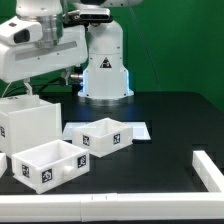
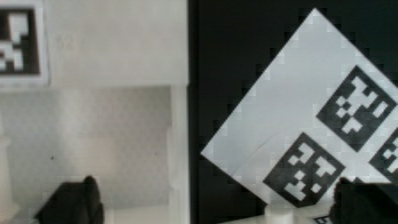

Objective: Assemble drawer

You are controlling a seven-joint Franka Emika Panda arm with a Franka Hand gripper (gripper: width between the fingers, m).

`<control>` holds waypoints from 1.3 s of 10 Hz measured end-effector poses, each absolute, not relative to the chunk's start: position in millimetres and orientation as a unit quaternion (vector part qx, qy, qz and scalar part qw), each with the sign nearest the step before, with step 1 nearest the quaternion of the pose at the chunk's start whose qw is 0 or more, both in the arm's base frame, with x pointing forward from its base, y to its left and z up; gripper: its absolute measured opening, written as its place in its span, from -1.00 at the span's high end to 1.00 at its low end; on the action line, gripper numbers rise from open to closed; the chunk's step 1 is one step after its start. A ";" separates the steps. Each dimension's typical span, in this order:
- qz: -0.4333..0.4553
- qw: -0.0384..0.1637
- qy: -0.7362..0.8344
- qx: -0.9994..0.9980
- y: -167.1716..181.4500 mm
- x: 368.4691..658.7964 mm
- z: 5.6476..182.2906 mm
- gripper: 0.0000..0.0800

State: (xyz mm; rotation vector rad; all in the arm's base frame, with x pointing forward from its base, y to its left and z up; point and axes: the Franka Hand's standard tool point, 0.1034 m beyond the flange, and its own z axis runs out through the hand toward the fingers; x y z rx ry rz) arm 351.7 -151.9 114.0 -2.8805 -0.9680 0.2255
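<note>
The drawer's white cube-shaped casing (image 1: 27,127) stands at the exterior view's left and carries tag markers. It fills the left half of the wrist view (image 2: 98,120). Two shallow white trays lie beside it: one (image 1: 100,136) mid-table, one (image 1: 46,165) nearer the front. My gripper (image 1: 30,92) hangs just above the casing's top edge. In the wrist view the gripper (image 2: 217,208) is open, its dark fingertips (image 2: 75,205) wide apart. One stands over the casing, the other over the marker board, with the casing's wall edge between them. Nothing is held.
The marker board (image 1: 138,129) lies flat behind the mid-table tray and shows in the wrist view (image 2: 329,100) with several tags. A low white rail (image 1: 208,168) runs along the exterior view's right and another (image 1: 100,210) along the front. The robot base (image 1: 105,65) stands at the back.
</note>
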 end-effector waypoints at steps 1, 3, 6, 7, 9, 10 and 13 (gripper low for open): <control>0.053 0.058 -0.301 -0.950 -155.8 352.2 114.0 -0.62; 0.059 0.054 -0.303 -0.950 -153.7 352.4 113.0 -0.62; 0.009 0.048 -0.320 -0.946 -156.5 363.7 108.1 -0.62; -0.032 0.046 -0.323 -0.945 -159.2 369.1 104.3 -0.62; -0.072 0.039 -0.328 -0.941 -160.0 377.4 105.3 -0.62; -0.082 0.032 -0.323 -0.942 -158.1 378.0 108.1 -0.62; -0.085 0.032 -0.314 -0.945 -149.1 370.0 111.2 -0.62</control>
